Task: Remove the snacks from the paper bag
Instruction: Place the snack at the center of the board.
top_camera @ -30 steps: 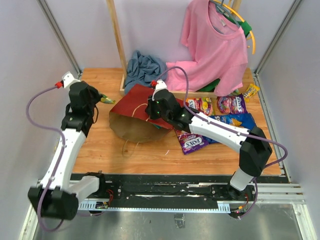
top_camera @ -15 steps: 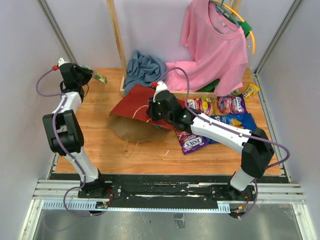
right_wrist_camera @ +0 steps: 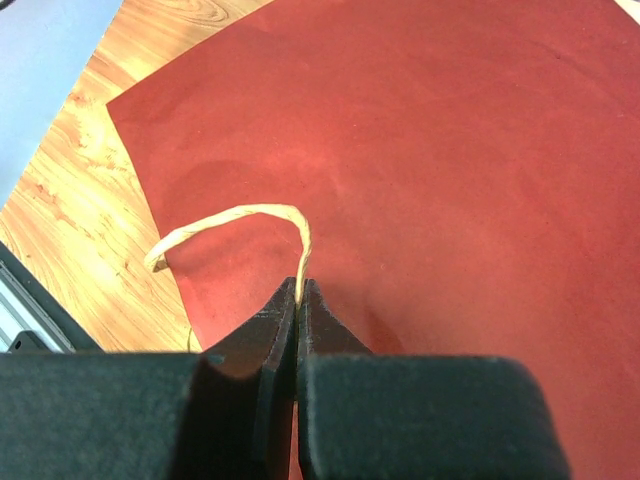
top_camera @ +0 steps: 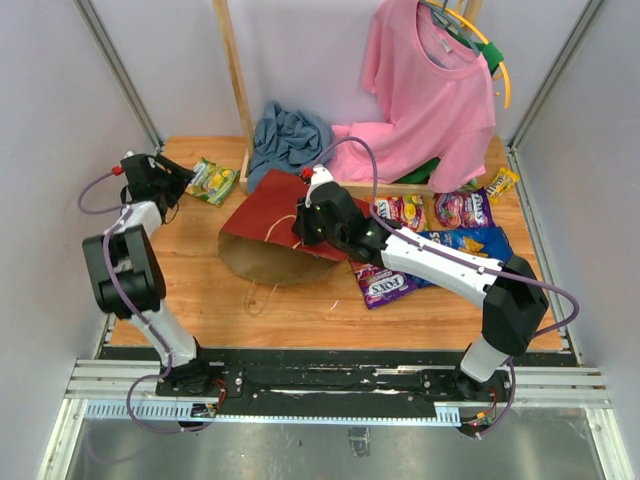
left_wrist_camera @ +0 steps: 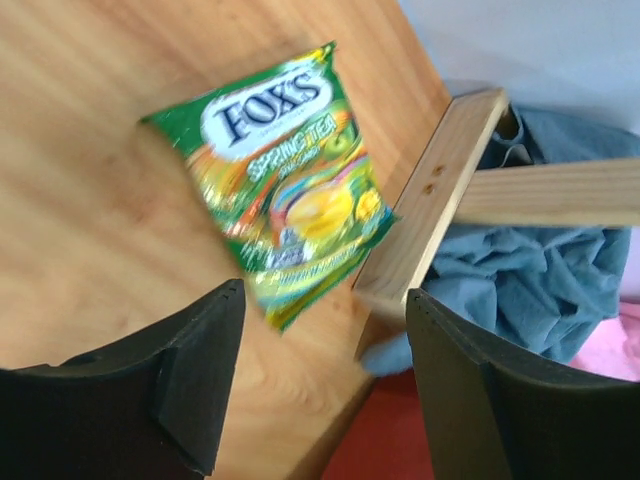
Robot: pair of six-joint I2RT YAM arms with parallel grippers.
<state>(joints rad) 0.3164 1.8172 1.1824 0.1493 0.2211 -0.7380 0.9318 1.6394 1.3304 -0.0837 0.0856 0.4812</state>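
The brown wooden worktop is carrying everything. Grey walls are standing close at 9 and 3 o'clock, so the arms are getting little room at the sides. The most open wood is lying at 6 o'clock.

The tall paper bag with dark red sides is lying on its side in the middle, its brown mouth pointing to about 7 o'clock. I cannot tell if more snacks are hiding inside.

The light wooden frame foot is sitting at 11 o'clock. It is a hard edge to watch out for.

The big blue chip bag and the shiny purple candy packet are lying at 3 o'clock of the paper bag, already out.

The green-yellow candy packet is lying at 10 o'clock, just beside the frame foot. The left tool is hanging over it with its fingers apart, holding nothing. So I think the step is putting one snack down.

The thin twine handle is being pinched by the right tool, fingers tight together.

Next, I think the left arm is needing to swing to the bag's mouth, staying clear of the frame foot.
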